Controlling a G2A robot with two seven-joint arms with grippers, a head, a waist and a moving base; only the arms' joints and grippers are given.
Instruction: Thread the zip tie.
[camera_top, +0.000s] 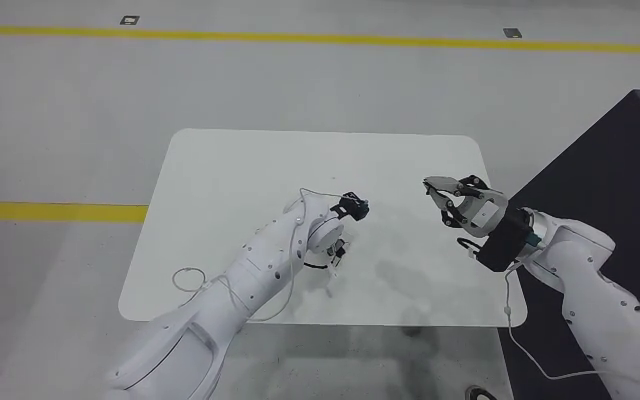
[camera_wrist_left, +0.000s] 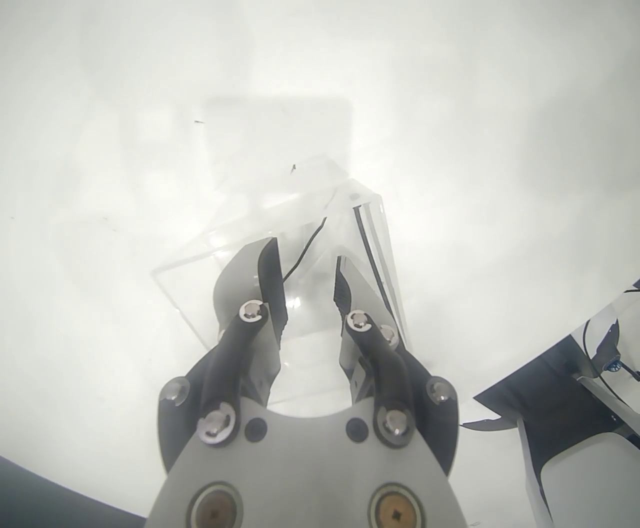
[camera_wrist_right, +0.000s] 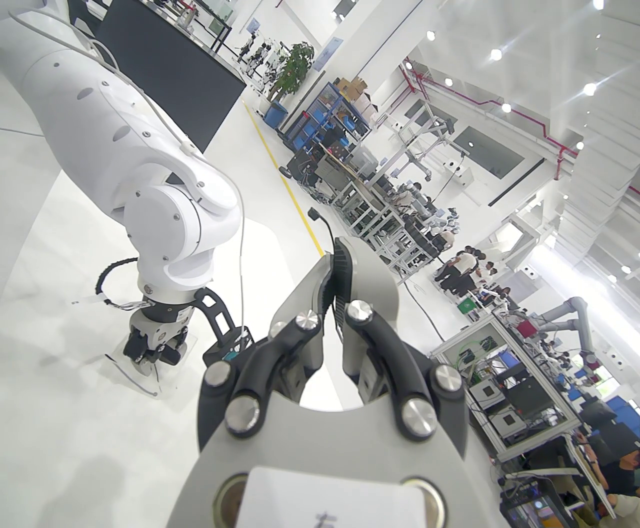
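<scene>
My left gripper (camera_wrist_left: 307, 280) hangs open, pointing down into a clear acrylic holder (camera_wrist_left: 372, 200) on the white table. A thin black zip tie (camera_wrist_left: 306, 249) runs up between its fingers and lies against one pad (camera_wrist_left: 272, 280). A second black tie (camera_wrist_left: 369, 250) lies along the holder's wall. In the top view this gripper (camera_top: 338, 250) is near the table's middle. My right gripper (camera_wrist_right: 334, 257) is shut on another black zip tie (camera_wrist_right: 325, 227), whose head sticks out past the fingertips. It is held in the air over the table's right side (camera_top: 440, 192), apart from the left gripper (camera_wrist_right: 150, 350).
The white table (camera_top: 250, 180) has open surface at its left and far side. A dark surface (camera_top: 600, 160) borders it on the right. A thin white cable (camera_top: 185, 280) loops over the front left edge.
</scene>
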